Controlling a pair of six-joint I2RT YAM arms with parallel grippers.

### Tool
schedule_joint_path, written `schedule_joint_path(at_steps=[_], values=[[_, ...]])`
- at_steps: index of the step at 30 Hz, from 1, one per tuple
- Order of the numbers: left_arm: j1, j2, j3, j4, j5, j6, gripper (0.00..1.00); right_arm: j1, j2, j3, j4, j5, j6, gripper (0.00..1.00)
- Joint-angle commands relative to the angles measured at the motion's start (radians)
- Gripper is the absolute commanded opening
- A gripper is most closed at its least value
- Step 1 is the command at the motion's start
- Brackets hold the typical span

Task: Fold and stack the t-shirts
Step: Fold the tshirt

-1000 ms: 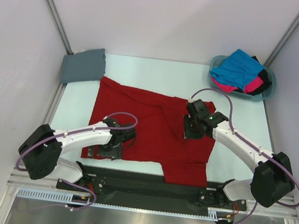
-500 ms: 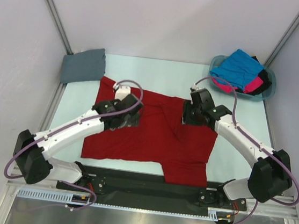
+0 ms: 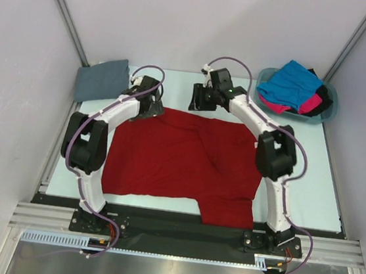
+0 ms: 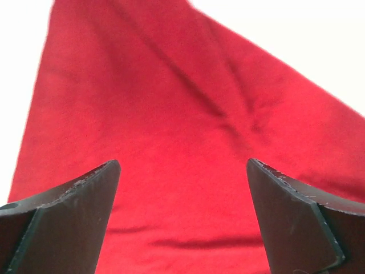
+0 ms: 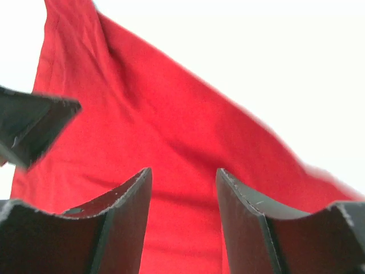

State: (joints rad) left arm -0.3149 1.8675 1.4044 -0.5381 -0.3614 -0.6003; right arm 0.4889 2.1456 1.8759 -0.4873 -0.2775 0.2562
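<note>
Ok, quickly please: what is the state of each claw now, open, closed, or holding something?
Left claw: wide open, holding nothing; the red t-shirt lies beyond its fingers.
Right claw: open, holding nothing.

Pale table (image 3: pixel 305 171) carries red t-shirt (image 3: pixel 181 156), grey t-shirt (image 3: pixel 101 80) seemingly folded, teal basket (image 3: pixel 307 118)

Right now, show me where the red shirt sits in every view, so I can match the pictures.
Top external: red shirt spread flat on the middle of the table.
Left wrist: fills most of the frame, table at both upper corners.
Right wrist: spans top left to bottom right.
Shared landmark: the pale table bordering the shirt's edge.
</note>
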Motion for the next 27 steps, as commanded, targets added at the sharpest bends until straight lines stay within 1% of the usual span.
schedule_joint_path(at_steps=[1,2,3,4,6,7,10,12,13,15,18,22,26,27], values=[[0.046,0.025,0.076,0.192,0.12,0.008,1.0,0.0,0.15,0.21,-0.111,-0.086,-0.078,0.55],[0.059,0.039,0.08,0.223,0.166,0.005,1.0,0.0,0.175,0.276,-0.119,-0.086,-0.081,0.55],[0.078,0.08,0.096,0.239,0.179,-0.001,1.0,0.0,0.189,0.294,-0.143,-0.075,-0.087,0.55],[0.088,0.102,0.144,0.231,0.185,-0.012,1.0,-0.001,0.194,0.301,-0.145,-0.069,-0.098,0.55],[0.112,0.172,0.201,0.21,0.191,-0.053,1.0,0.0,0.178,0.264,-0.122,-0.046,-0.11,0.56],[0.118,0.198,0.259,0.181,0.194,-0.071,0.99,0.0,0.16,0.252,-0.117,-0.034,-0.117,0.56],[0.134,0.274,0.335,0.149,0.202,-0.134,0.94,-0.007,0.128,0.227,-0.125,0.02,-0.132,0.56],[0.135,0.295,0.355,0.136,0.203,-0.165,0.89,-0.013,0.106,0.201,-0.126,0.044,-0.135,0.56],[0.135,0.312,0.369,0.124,0.208,-0.174,0.89,-0.015,0.097,0.189,-0.125,0.053,-0.132,0.56],[0.135,0.324,0.38,0.104,0.217,-0.199,0.83,-0.019,0.063,0.155,-0.116,0.064,-0.133,0.56],[0.137,0.323,0.366,0.067,0.208,-0.245,0.82,-0.026,0.028,0.129,-0.1,0.078,-0.133,0.56],[0.137,0.289,0.294,0.073,0.162,-0.305,0.81,-0.036,0.01,0.118,-0.108,0.084,-0.126,0.56],[0.135,0.282,0.295,0.064,0.121,-0.372,0.8,-0.049,-0.012,0.089,-0.094,0.064,-0.106,0.56],[0.135,0.289,0.304,0.055,0.108,-0.381,0.77,-0.049,-0.015,0.085,-0.094,0.064,-0.103,0.55]])
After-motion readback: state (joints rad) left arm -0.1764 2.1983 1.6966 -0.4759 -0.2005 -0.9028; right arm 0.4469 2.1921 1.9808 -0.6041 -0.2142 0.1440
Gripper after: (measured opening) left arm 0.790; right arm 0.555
